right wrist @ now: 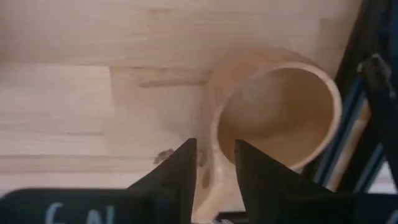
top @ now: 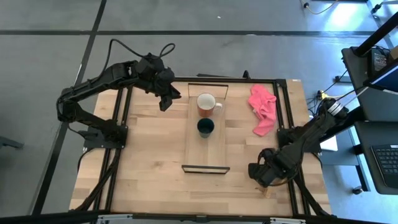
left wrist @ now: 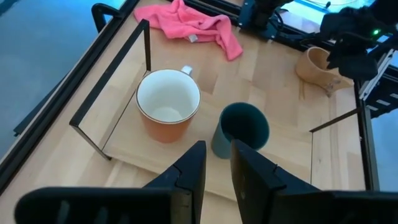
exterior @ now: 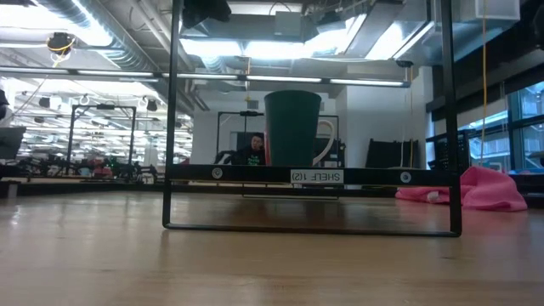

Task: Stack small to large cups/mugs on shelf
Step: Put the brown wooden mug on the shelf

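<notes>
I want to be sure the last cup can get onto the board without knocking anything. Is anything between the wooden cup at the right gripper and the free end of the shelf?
Nothing visible blocks it. The wooden cup sits at the right gripper, off the shelf's near end. The green cup and orange mug stand farther along the board, and the pink cloth lies off to the side.

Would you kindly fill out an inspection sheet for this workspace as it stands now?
Surface: light wood table, black frame rails along its sides.
Job's things: orange mug and green cup upright on the shelf, one behind the other; wooden cup off the shelf, at the table's right edge.
Clutter: pink cloth right of the shelf.
Grippers: left gripper above the table left of the mug, holding nothing; right gripper open above the wooden cup's wall.
Cables: black loops on the left arm.
Surroundings: grey floor, desk with keyboard at right.
</notes>
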`<state>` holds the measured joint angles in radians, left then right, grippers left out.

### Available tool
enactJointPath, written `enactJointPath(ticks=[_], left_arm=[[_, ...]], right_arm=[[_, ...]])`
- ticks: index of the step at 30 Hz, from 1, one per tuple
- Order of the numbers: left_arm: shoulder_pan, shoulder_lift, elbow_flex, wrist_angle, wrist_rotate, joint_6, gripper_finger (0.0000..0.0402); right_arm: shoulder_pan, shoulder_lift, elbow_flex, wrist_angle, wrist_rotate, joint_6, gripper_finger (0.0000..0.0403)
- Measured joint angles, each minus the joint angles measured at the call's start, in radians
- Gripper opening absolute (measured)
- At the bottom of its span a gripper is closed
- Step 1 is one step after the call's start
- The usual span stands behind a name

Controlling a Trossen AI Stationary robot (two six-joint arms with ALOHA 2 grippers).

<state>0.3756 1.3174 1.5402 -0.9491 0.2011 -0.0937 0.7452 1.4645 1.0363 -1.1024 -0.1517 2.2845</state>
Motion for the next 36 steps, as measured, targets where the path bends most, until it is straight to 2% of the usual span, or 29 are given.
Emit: enactJointPath(ticks=[7, 12, 19, 32, 36], left_arm=[[0.000, 0.000, 0.000, 0.021, -0.004, 0.000, 0.0069], [0.000, 0.000, 0.000, 0.021, -0.006, -0.001, 0.0069], [0.000, 0.000, 0.000, 0.021, -0.016, -0.009, 0.0069], [0.027, 0.013, 0.000, 0.020, -0.017, -0.008, 0.0069], [0.039, 0.012, -0.001, 0.019, -0.017, -0.008, 0.0069]], right_arm=[[0.000, 0.055, 0.000, 0.017, 0.017, 0.003, 0.0110], [-0.001, 0.099, 0.000, -0.013, -0.032, -0.012, 0.0110], [-0.001, 0.135, 0.000, 0.056, -0.018, -0.012, 0.0110], [-0.001, 0.206, 0.000, 0.064, -0.023, -0.035, 0.0110], [-0.001, 0.206, 0.000, 0.035, 0.020, -0.053, 0.0087]])
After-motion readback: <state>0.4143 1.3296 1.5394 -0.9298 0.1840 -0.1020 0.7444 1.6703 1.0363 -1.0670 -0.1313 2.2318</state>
